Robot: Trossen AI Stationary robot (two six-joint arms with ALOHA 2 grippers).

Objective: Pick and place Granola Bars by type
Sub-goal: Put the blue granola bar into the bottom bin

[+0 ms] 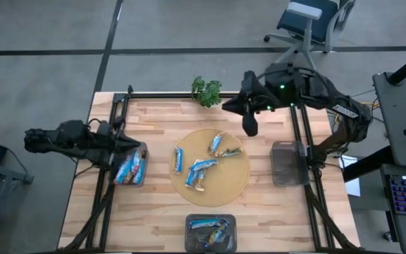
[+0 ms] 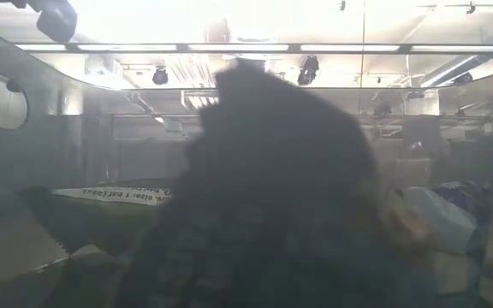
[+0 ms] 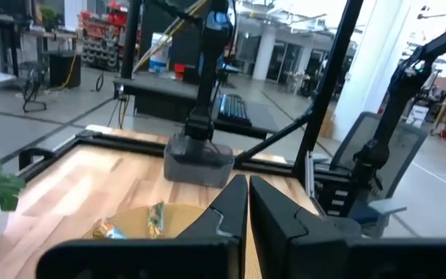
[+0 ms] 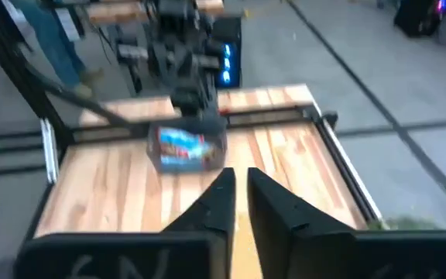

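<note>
Granola Bars (image 1: 201,166): small foil-wrapped, mostly bright blue w/ orange/brown bits, several on round wooden plate (image 1: 237,180) mid worktop (image 1: 161,212), others in grey bins. Left gripper (image 3: 248,203) closed, empty. Right gripper (image 4: 240,194) nearly closed, empty.

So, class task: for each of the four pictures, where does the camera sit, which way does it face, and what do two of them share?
High: overhead, facing down on the table, round tray, both arms.
Low: table height, facing the room; something dark blocks it.
Left wrist: behind the shut left gripper, facing the empty bin.
Right wrist: behind the right gripper, facing the left bin of bars.
Shared: high and right wrist both show that bin.
</note>
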